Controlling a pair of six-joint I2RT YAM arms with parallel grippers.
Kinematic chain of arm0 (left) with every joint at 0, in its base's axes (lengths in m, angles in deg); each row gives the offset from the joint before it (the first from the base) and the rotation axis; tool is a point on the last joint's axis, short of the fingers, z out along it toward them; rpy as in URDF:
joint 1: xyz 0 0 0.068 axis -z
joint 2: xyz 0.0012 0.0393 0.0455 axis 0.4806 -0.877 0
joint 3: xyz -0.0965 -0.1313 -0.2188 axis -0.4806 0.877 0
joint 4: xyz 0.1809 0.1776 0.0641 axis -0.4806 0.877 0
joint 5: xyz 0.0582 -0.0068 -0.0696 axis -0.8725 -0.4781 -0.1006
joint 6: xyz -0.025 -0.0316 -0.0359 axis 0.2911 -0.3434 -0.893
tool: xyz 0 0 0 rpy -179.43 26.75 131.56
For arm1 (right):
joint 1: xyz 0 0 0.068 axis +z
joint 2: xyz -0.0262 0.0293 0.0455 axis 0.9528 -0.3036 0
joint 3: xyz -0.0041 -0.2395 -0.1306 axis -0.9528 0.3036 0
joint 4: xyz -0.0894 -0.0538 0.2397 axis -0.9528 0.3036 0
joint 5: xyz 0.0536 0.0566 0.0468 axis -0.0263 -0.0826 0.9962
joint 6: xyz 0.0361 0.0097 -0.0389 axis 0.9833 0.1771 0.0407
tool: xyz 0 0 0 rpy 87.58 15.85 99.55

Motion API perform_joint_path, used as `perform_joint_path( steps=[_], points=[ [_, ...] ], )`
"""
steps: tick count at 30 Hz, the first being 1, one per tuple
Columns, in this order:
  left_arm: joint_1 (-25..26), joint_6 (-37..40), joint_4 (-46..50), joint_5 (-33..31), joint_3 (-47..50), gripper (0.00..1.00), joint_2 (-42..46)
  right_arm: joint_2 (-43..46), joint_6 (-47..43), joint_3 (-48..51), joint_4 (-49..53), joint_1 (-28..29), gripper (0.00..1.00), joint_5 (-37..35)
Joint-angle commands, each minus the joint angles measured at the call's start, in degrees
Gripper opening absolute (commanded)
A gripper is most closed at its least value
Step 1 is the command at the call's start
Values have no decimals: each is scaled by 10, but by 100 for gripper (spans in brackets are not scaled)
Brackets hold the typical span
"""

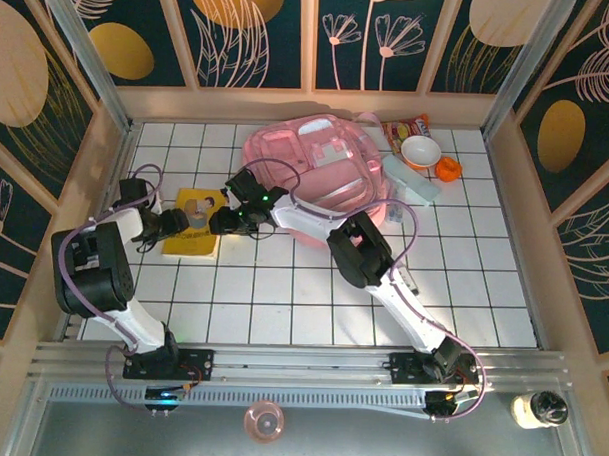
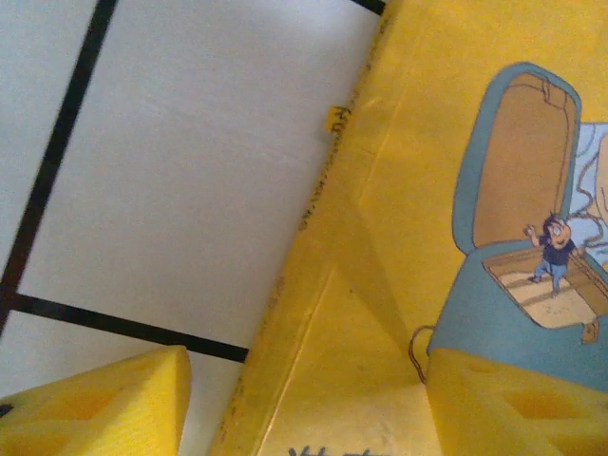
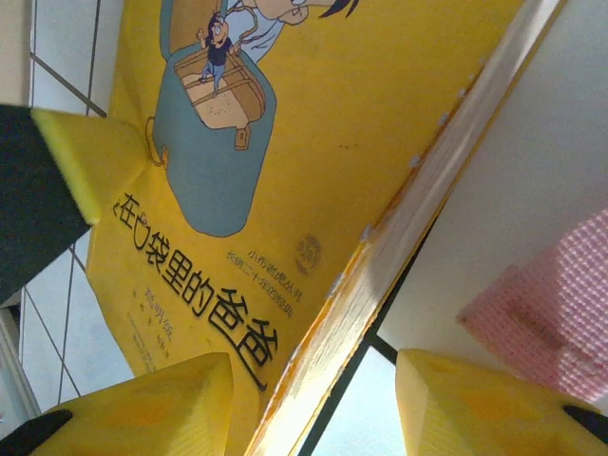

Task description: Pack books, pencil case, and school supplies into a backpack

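Step in hand: pickup of the book, first item of the packing; nothing is judged to be packed yet.

- Tabletop [image 1: 282, 297]: white tiled.
- Backpack [image 1: 317, 163]: pink, lying flat at the middle of the far edge. Whether its mouth is open cannot be told.
- Yellow book [image 1: 199, 246]: flat on the tabletop near the left edge, at mid-depth and well apart from the backpack.
- Pencil case [image 1: 411, 180]: pale mint, just beside the backpack toward the far right corner.
- Left tool [image 1: 183, 222] and right tool [image 1: 219, 222]: both brought to the book, one from each side.

Tool state: both are released, with the jaws apart and nothing clamped.

Next move (judgement): one edge has to be pinched, since the book is thick enough to grip there. It then has to be carried toward the far edge and into the bag.

View differences:
- The overhead view gives the layout, but the jaws are hidden by the wrists.
- In the left wrist view, the left tool [image 2: 304, 380] is seen astride the book's [image 2: 418, 190] edge, with one pad over tile and one over the cover.
- In the right wrist view, the right tool [image 3: 312, 380] is seen astride the opposite edge of the book [image 3: 380, 123]. The cover title is legible, and pink backpack fabric [image 3: 551, 304] is seen at the right.
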Motion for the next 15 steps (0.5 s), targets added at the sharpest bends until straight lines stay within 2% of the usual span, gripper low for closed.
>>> perform_joint_path(
  steps=[1,4,6,10,15],
  points=[
    [2,-12,6,112,43,64,40,-16,-14,-27,28,1,48,8],
    [2,-22,6,140,61,64,90,-16,-16,-27,33,1,48,4],
    [2,-24,15,100,57,65,117,-15,-18,-28,39,0,48,-1],
    [2,-24,15,-18,38,68,129,-17,-19,-25,43,0,47,-10],
    [1,-28,-5,-54,18,66,74,-27,-22,-27,44,0,43,-16]
  ],
)
